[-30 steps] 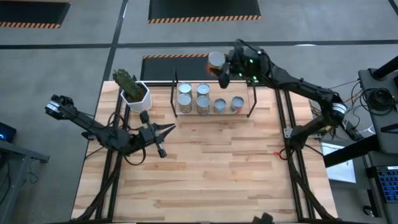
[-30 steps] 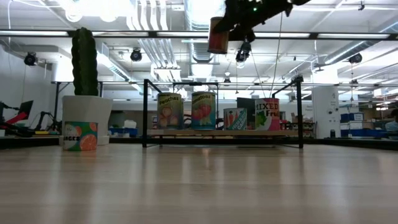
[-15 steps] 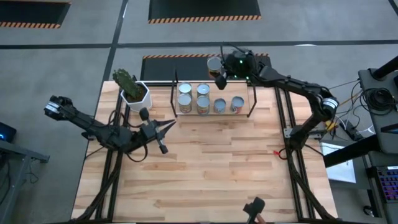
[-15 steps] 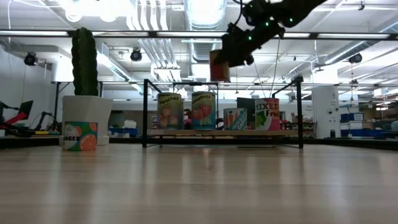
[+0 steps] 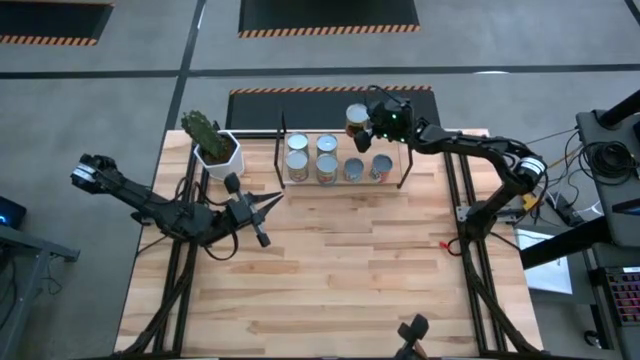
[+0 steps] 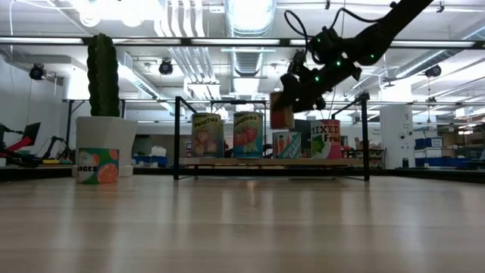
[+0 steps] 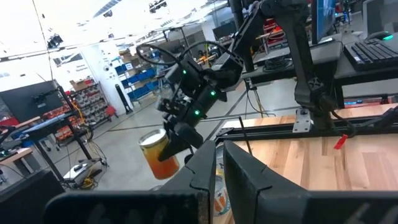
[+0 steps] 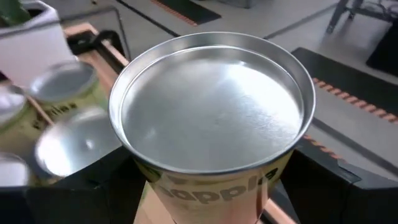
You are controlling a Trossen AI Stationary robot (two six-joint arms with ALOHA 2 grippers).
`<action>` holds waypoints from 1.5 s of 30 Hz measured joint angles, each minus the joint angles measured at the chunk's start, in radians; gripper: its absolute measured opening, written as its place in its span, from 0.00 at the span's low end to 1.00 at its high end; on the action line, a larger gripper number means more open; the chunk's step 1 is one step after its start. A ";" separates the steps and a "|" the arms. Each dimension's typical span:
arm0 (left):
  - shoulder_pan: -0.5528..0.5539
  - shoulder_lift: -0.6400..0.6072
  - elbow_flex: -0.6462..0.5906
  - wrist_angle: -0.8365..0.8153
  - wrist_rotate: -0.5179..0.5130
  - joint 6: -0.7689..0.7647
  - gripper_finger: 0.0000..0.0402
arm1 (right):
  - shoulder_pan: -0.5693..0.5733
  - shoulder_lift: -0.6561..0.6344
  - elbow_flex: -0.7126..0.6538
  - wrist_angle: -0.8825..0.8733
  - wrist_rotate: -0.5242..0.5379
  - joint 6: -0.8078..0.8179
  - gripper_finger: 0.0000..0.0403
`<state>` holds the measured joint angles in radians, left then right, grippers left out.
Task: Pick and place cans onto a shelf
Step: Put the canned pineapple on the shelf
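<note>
High view: right gripper [image 5: 366, 124] grasps a can [image 5: 357, 119] above the shelf [image 5: 392, 182] rear, w/ six cans set; placing step, next needs lowering into a free spot; left gripper [image 5: 272, 203] clenched, idle.

the work surface is a light butcher-block wooden table [image 5: 330, 270], standing on a grey concrete floor [image 5: 120, 90]. black floor mats with orange-and-black hazard striping [image 5: 328, 15] lie on the floor beyond the far edge of the table. a white hexagonal pot with a green cactus [image 5: 214, 146] stands at the far left corner of the table. the room behind is a large industrial hall: white ceiling ducts and pipes [image 6: 182, 53] run overhead with bright ceiling lights [image 6: 246, 11]. blue storage shelving [image 7: 140, 78] stands far off. a desk with a keyboard [image 7: 373, 53] is on the right.
</note>
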<state>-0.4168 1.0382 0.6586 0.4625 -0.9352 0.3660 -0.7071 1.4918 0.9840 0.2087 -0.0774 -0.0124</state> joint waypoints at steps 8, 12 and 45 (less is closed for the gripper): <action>0.000 0.000 0.000 0.000 0.000 -0.004 0.03 | 0.001 0.000 -0.063 0.014 0.048 0.016 0.76; 0.000 0.000 0.000 0.000 0.001 -0.004 0.03 | 0.001 0.001 -0.069 0.019 0.058 0.048 0.76; 0.000 0.000 0.000 0.001 0.001 -0.008 0.03 | 0.004 0.138 -0.058 0.094 0.018 0.111 0.82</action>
<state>-0.4168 1.0382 0.6586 0.4631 -0.9340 0.3580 -0.7029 1.6299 0.9260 0.3027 -0.0597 0.0982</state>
